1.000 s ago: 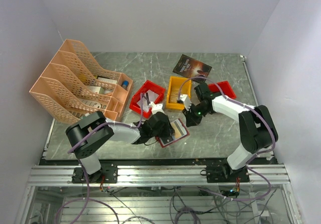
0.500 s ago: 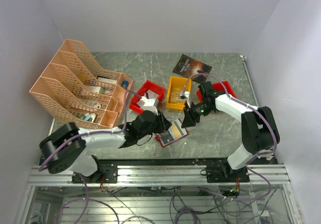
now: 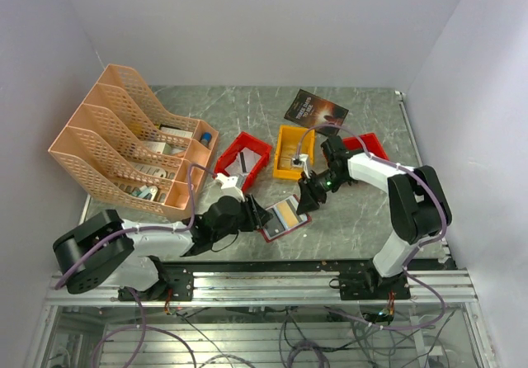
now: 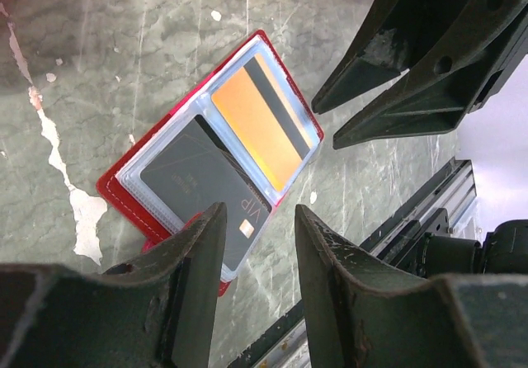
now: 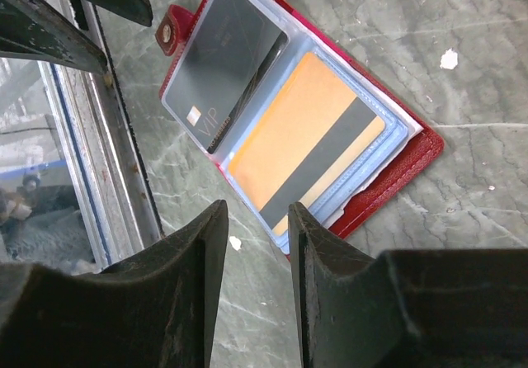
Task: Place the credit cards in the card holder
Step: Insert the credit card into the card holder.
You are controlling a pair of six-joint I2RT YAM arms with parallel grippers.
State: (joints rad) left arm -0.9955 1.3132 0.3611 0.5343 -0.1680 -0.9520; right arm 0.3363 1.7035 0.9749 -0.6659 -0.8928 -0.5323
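Right now I am looking down at one card holder [image 5: 394, 178], which is lying open and flat on the grey, marble-veined desk [image 3: 363, 211], near its front edge, between my two arms. It is showing a dark-red, leather-like cover with pale stitching, one small snap tab [image 5: 172, 31] with a round metal stud, and clear bluish plastic sleeves inside. I am counting two credit cards in it, one per side, both thin rigid rectangles with rounded corners. One is a matte dark card [image 4: 198, 182] marked VIP, and the other is a glossy orange card [image 4: 264, 116] crossed by one dark stripe.

My left fingers [image 3: 256, 214] are hovering over the dark card's end, standing moderately apart and gripping nothing. My right fingers [image 3: 305, 199] are hanging over the orange card's end with a narrower gap, likewise gripping nothing. Both pairs are black, wedge-shaped and scuffed.

Farther back I am seeing two bright red plastic bins [image 3: 243, 160], one yellow bin [image 3: 293, 152] between them, one dark booklet [image 3: 315, 108] with an orange glow on its cover, and one peach perforated file rack [image 3: 124, 137] at the left.
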